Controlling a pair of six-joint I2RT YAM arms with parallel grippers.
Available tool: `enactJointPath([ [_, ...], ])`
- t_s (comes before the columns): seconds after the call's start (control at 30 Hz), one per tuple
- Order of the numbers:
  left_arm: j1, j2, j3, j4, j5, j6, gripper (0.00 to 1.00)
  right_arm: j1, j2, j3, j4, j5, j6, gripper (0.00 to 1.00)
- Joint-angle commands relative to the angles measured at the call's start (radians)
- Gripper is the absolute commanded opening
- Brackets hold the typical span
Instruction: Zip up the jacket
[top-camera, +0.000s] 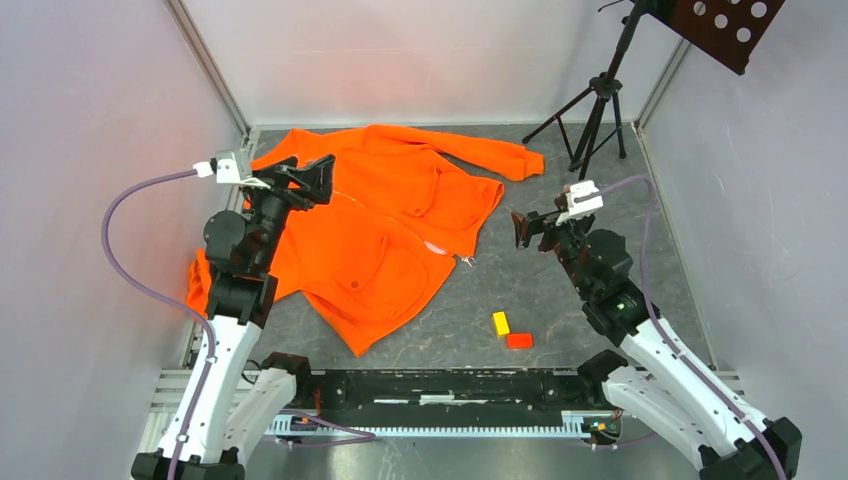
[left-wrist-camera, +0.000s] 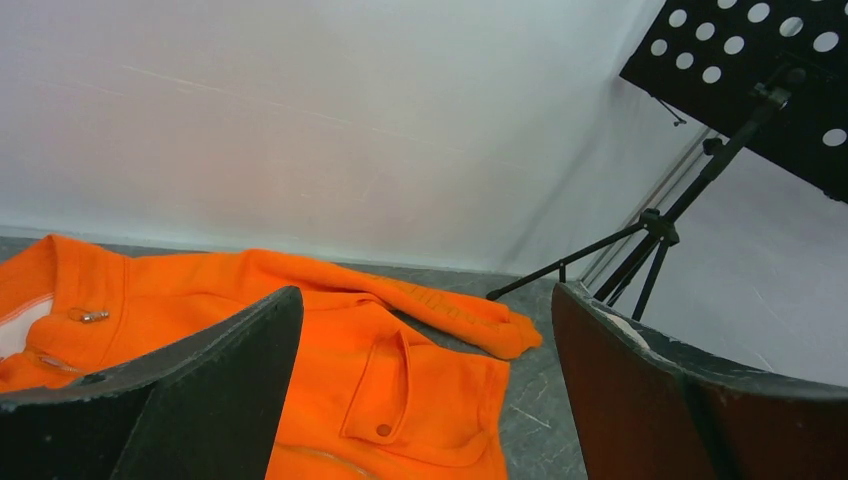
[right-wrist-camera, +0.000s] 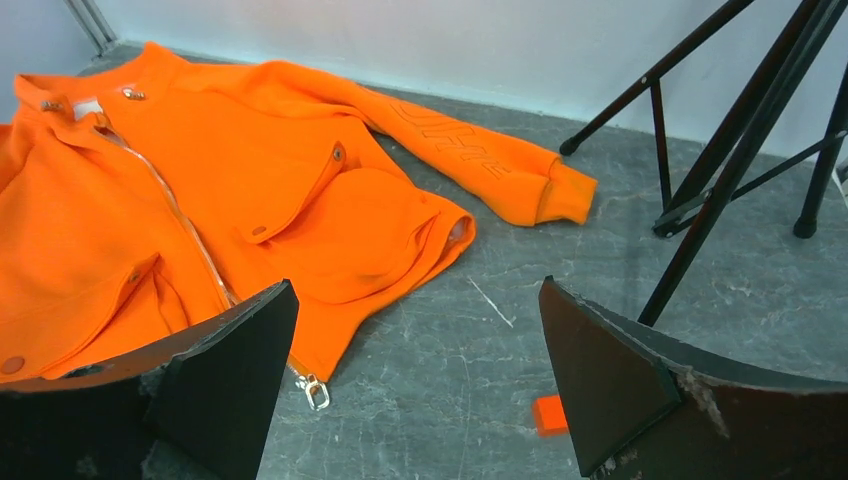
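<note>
The jacket covers the left and centre of the table, from the far wall almost to the near edge. Bare table runs right of its hem; the right claw hangs there, jaws apart. Obstacles: a tripod stand at the far right, legs spread close to the jacket; a yellow block and an orange block, near centre. Walls close the left, far and right sides.

faint orange lettering along the jacket sleeve, illegible

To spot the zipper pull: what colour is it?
Silvery metal zipper pull, on the bright orange fleece jacket; clearest in the right wrist view.
</note>
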Motion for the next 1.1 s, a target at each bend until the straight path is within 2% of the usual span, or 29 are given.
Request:
enactJointPath([
  [0.0,0.002,0.019,0.033,-0.023,0.014,-0.03,1.0,0.004,0.058,0.015,0.028,0.015,0.028,0.98],
  [0.23,-0.002,0.036,-0.042,-0.035,-0.154,-0.112,1.0,0.004,0.227,0.013,0.108,-0.131,0.123,0.98],
  [0.4,-0.001,0.125,0.021,-0.2,-0.232,-0.136,1.0,0.004,0.369,0.011,0.187,-0.245,0.244,0.98],
  [0.47,-0.001,0.145,0.017,-0.215,-0.231,-0.16,1.0,0.004,0.42,0.014,0.186,-0.25,0.258,0.98],
  [0.7,0.001,0.194,0.005,-0.185,-0.108,-0.144,1.0,-0.016,0.533,0.048,0.111,-0.233,0.254,0.96],
  [0.83,0.004,0.245,0.02,-0.207,-0.088,-0.146,1.0,-0.055,0.585,0.025,0.174,-0.345,0.305,0.91],
  [0.93,0.011,0.292,0.033,-0.207,-0.013,-0.163,1.0,-0.076,0.636,0.009,0.228,-0.433,0.348,0.85],
  [1.07,0.023,0.364,0.059,-0.2,0.113,-0.184,1.0,-0.094,0.72,0.0,0.275,-0.528,0.352,0.84],
])
